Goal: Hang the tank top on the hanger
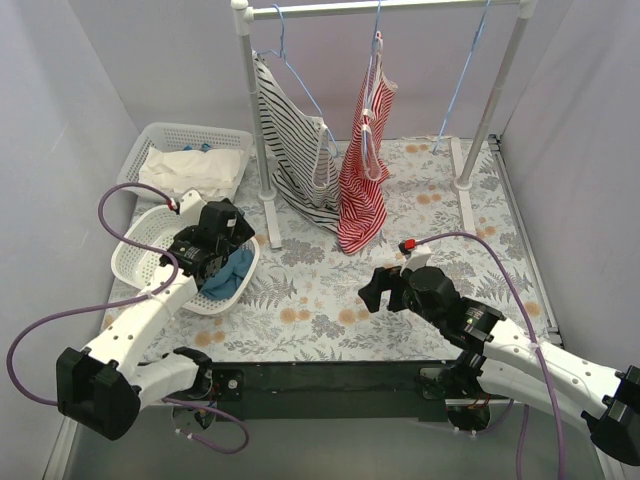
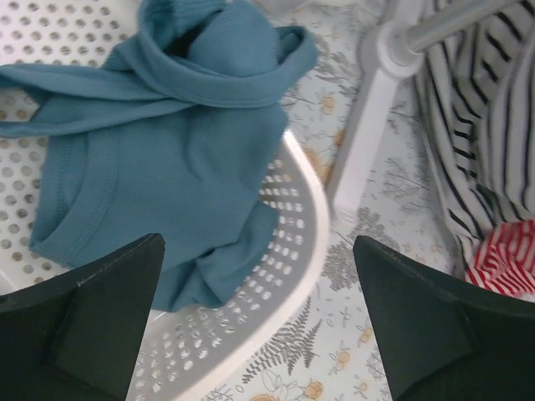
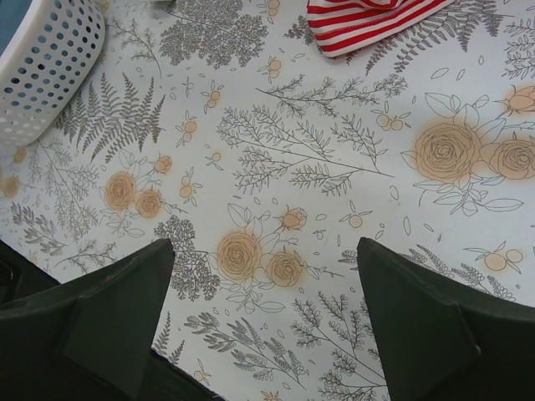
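— Over the white basket [image 1: 140, 262], the left gripper [image 2: 257, 244] hovers, jaws spread wide, nothing between them.
— And the tank top [image 2: 167, 167]?
— Crumpled inside that basket, teal fabric bunched against the right side of its rim, just beneath the gripper.
— Right gripper [image 3: 266, 246]?
— Well to the right of the basket, low over the flowered table [image 3: 334, 125], jaws parted too, gripping nothing.
— The hanger [image 1: 461, 85]?
— Far beyond the basket, to the right, hooked on the rail [image 1: 390, 8], well apart from both arms.
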